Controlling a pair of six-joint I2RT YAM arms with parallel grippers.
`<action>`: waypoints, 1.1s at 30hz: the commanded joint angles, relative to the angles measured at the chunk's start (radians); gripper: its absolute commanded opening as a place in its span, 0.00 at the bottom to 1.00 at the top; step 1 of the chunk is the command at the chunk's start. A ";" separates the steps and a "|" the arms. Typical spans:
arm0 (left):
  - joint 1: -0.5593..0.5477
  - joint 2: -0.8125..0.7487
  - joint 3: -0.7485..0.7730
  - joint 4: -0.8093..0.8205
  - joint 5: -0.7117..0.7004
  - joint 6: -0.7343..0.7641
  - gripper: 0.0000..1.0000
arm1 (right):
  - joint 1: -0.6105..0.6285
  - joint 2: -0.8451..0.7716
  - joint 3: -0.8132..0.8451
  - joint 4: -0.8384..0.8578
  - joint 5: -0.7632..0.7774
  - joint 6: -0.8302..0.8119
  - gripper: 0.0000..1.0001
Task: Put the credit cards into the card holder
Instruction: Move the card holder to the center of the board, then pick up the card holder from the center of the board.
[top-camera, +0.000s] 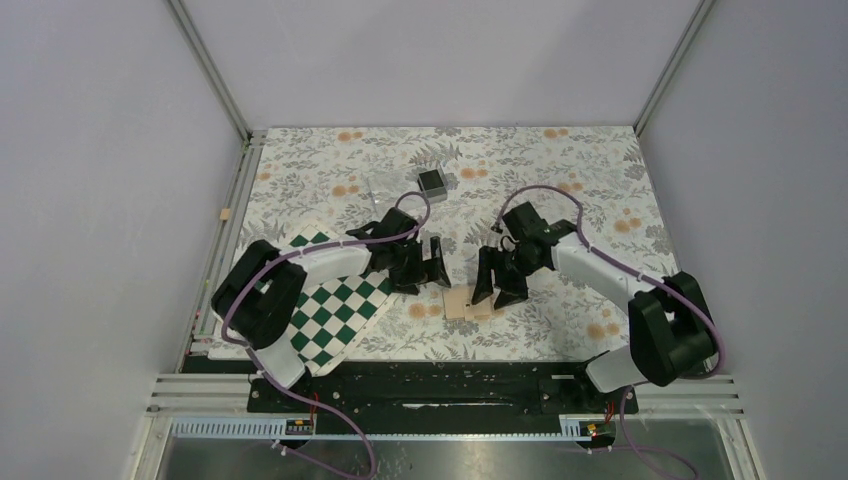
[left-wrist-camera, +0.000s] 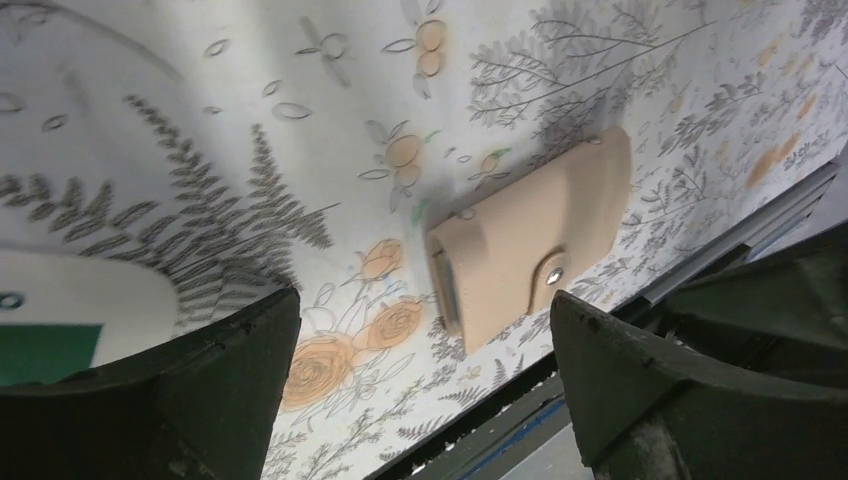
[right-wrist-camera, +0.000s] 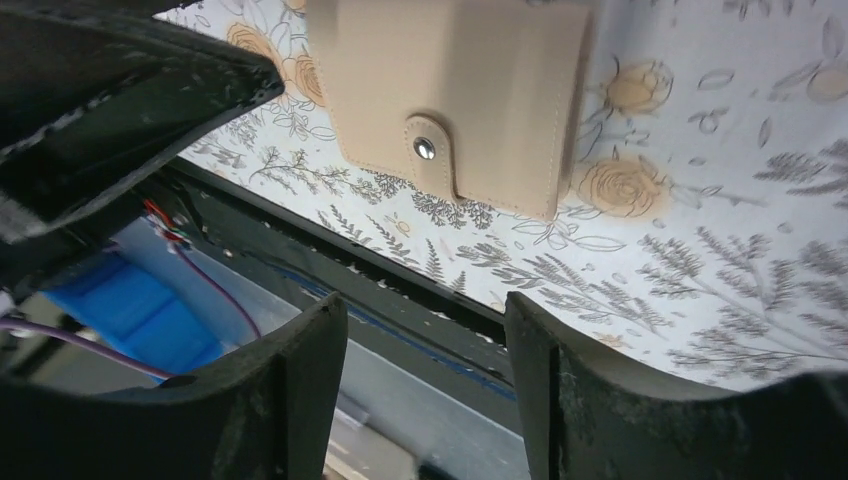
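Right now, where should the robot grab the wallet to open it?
Probably the small snap tab on the wallet. The wallet lies flat and shut on the table, so its edges give little to pinch, and the tab is the only raised part. Come from the table's near side, where the tab sits.

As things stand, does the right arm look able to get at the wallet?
Probably yes: the wallet lies just ahead of the open right end effector, with nothing between them.
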 joint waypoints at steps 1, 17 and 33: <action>-0.047 0.045 0.096 0.085 -0.082 0.015 0.96 | -0.002 -0.062 -0.165 0.206 -0.081 0.318 0.66; -0.145 0.206 0.178 0.075 0.008 0.031 0.77 | -0.002 0.074 -0.239 0.428 -0.018 0.532 0.66; -0.105 -0.083 -0.185 0.266 0.045 -0.200 0.68 | -0.002 0.128 -0.103 0.359 0.028 0.414 0.63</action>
